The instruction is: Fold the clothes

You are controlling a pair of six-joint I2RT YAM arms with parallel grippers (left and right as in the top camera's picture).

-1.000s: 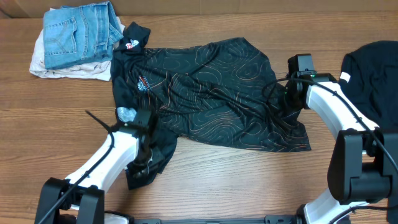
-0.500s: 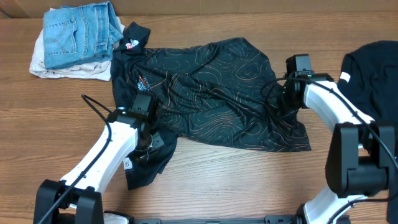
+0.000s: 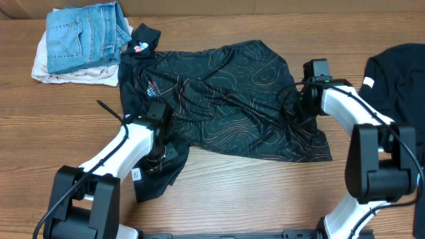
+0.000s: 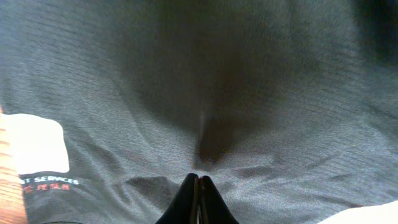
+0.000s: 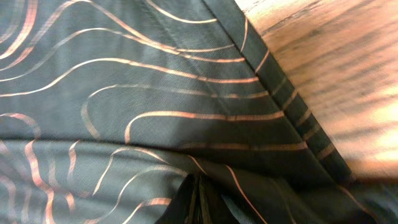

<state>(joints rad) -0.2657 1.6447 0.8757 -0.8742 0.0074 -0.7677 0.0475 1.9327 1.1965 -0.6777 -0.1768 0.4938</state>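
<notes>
- Your left gripper (image 4: pixel 198 198) has its jaws pressed together, tips down on the jersey (image 3: pixel 226 86). The cloth puckers toward them, but you can't tell whether a pinch is caught between them.
- Your right gripper (image 5: pixel 198 200) is closed just as tightly. It sits on the fabric just inside the hem (image 5: pixel 273 93), a likely start for a fold.
- The two grippers stand at opposite sides of the jersey, left near the sleeve (image 3: pixel 156 176) and right at the far edge, probably so you can lift both together.
- The jersey lies spread but wrinkled mid-table (image 3: pixel 252 192), not yet folded.
- The jeans pile (image 3: pixel 83 36) touches the collar corner and a dark garment (image 3: pixel 398 79) lies apart at the right, so keep your fold inward.
</notes>
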